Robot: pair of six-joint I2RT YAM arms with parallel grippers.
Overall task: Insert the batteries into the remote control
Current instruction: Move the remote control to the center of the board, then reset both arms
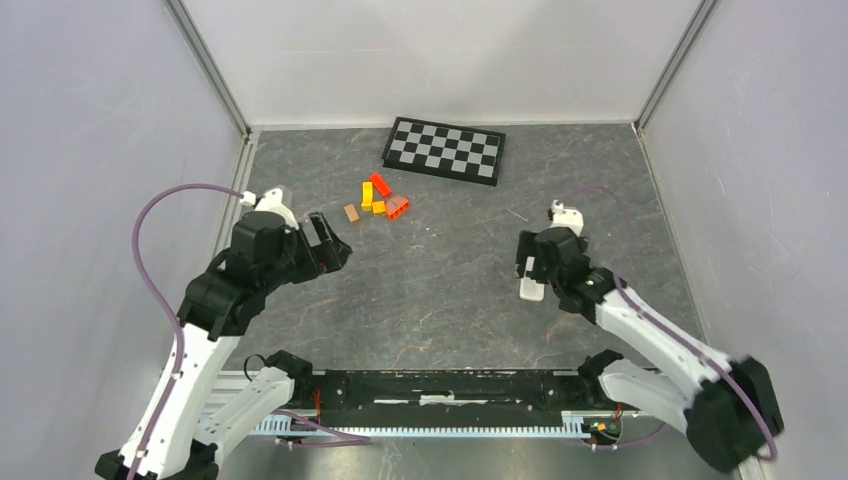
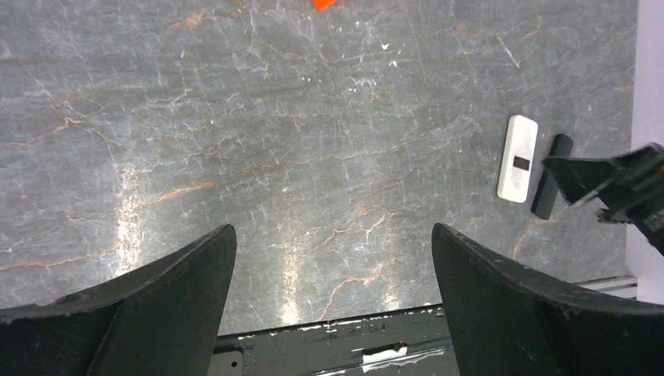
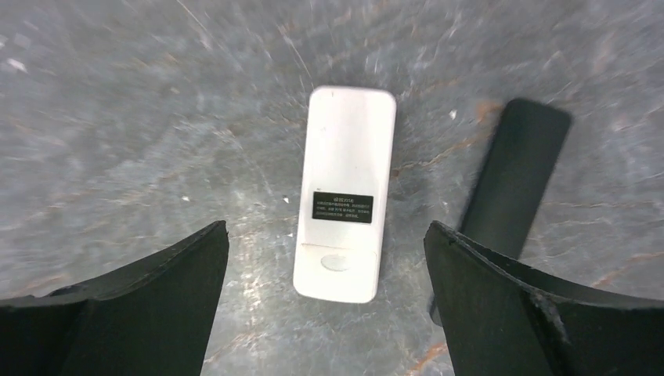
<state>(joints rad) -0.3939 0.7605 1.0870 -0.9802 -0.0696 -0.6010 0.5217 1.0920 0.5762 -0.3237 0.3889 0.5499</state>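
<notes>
Your left gripper (image 2: 333,231) is hanging over the grey surface (image 2: 313,157) at the left. Its jaws are standing wide apart and gripping nothing. Just beyond it, a small heap of orange and red blocks (image 1: 381,199) is lying with a brown block (image 1: 351,212) just beside it. Farther back, a checkerboard (image 1: 443,150) is resting flat near the rear wall. Moving right, the white remote (image 3: 344,157) is lying on the surface with its back up, showing you a dark label. A black slab (image 3: 513,184) is lying just beside it on its right, tilted slightly and not touching it. Your right gripper (image 3: 325,231) is hovering directly over the white remote. Its jaws are spread wide to either side, pinching nothing.
</notes>
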